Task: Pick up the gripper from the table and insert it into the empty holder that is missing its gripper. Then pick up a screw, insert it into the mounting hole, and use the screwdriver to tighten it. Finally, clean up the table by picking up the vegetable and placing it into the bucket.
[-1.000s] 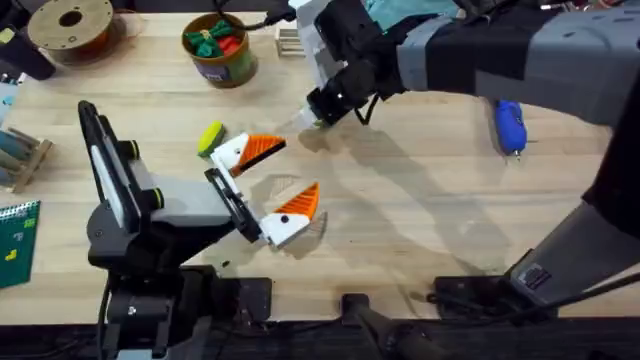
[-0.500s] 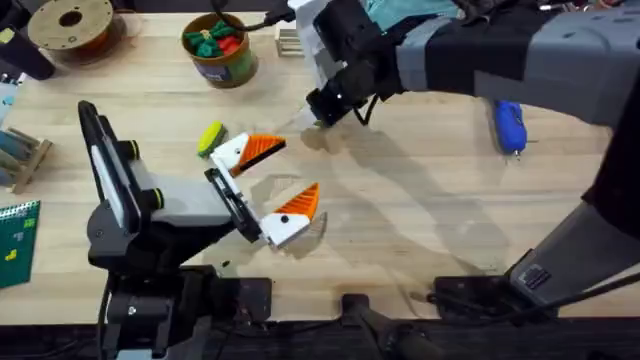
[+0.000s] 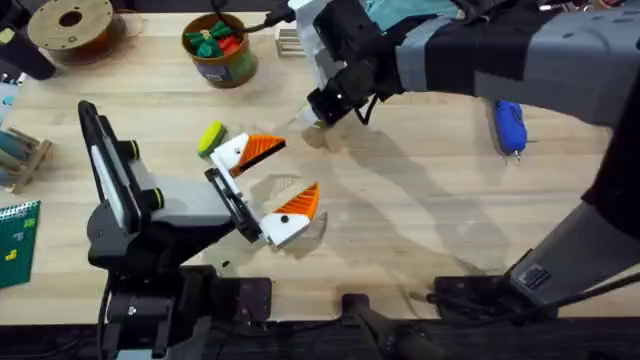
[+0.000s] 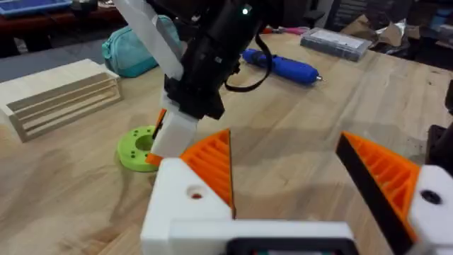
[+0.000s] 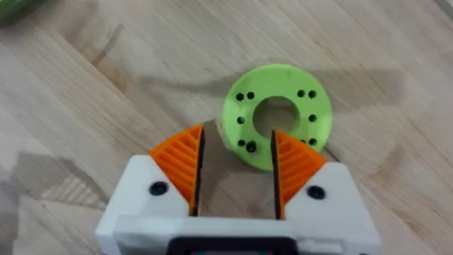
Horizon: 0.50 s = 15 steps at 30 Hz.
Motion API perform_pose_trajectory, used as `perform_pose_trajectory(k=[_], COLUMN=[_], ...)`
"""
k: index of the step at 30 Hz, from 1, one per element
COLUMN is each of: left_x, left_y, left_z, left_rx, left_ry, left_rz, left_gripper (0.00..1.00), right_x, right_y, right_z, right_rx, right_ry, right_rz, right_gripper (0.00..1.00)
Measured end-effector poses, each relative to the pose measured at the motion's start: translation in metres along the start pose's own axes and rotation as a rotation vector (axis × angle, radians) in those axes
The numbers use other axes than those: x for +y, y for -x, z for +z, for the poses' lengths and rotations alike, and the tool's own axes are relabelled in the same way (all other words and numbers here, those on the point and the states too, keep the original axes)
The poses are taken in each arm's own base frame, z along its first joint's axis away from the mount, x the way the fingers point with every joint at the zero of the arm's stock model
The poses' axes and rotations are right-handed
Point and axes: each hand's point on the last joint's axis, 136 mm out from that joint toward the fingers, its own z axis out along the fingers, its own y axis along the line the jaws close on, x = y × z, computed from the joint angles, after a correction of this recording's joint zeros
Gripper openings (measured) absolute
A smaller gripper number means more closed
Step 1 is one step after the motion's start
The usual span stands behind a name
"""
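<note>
Over wooden table (image 3: 420, 210), right hand (image 5: 237, 159) hovers, fingers apart, above green disc (image 5: 277, 113).

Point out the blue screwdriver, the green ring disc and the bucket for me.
screwdriver (image 3: 510, 125), overhead view, middle of its blue body.
green ring disc (image 5: 315, 117), right wrist view, flat face beside the centre hole.
bucket (image 3: 226, 68), overhead view, its outer wall below the rim.

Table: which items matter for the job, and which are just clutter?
Job items:
bright blue cylindrical screwdriver
small yellow toy vegetable
round olive-green bucket with brown rim

Lying about:
flat bright-green ring disc
pale wooden slatted rack
brown filament spool
teal fabric pouch
</note>
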Motion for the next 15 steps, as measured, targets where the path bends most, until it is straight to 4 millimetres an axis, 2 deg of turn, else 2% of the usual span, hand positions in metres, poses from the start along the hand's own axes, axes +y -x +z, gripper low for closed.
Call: perform_pose_trajectory(k=[10,15], left_x=[0.0000,0.0000], left_y=[0.0000,0.0000], left_z=[0.0000,0.0000], left_rx=[0.000,0.000], left_ry=[0.000,0.000], left_rz=[0.000,0.000], left_gripper=[0.928,0.927], right_x=[0.0044,0.0042], right_y=[0.0025,0.0008], right_z=[0.0003,0.0028], right_rx=[-0.009,-0.003], right_ry=[0.004,0.005], right_rz=[-0.009,-0.009], right_gripper=[0.487,0.433])
